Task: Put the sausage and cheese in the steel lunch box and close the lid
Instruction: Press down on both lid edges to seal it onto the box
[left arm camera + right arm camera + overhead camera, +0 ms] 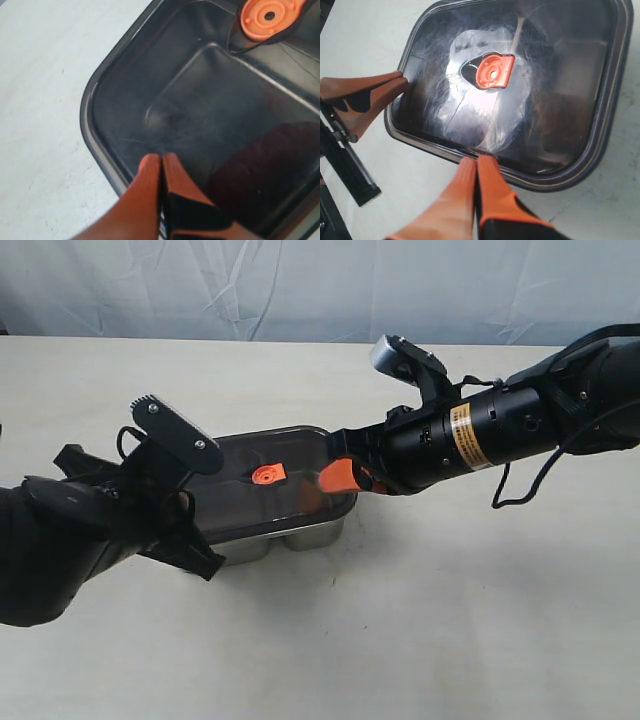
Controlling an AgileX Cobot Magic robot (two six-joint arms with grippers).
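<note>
Now left end effector [161, 158] and right end effector [476, 161] slant onto the lid [245, 505]; both closed.

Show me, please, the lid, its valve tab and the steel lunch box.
lid [565, 65], right wrist view, dark panel.
valve tab [494, 71], right wrist view, centre.
steel lunch box [315, 532], exterior view, side wall.

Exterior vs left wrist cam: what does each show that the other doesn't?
Exterior only: the right pincer, shut, at one end of the lid, and the steel box under it. Left wrist only: the left pincer, shut, tips over the lid near its rim, plus a dark red shape beneath the lid, too murky to identify. Both: the lid and its orange tab.
</note>
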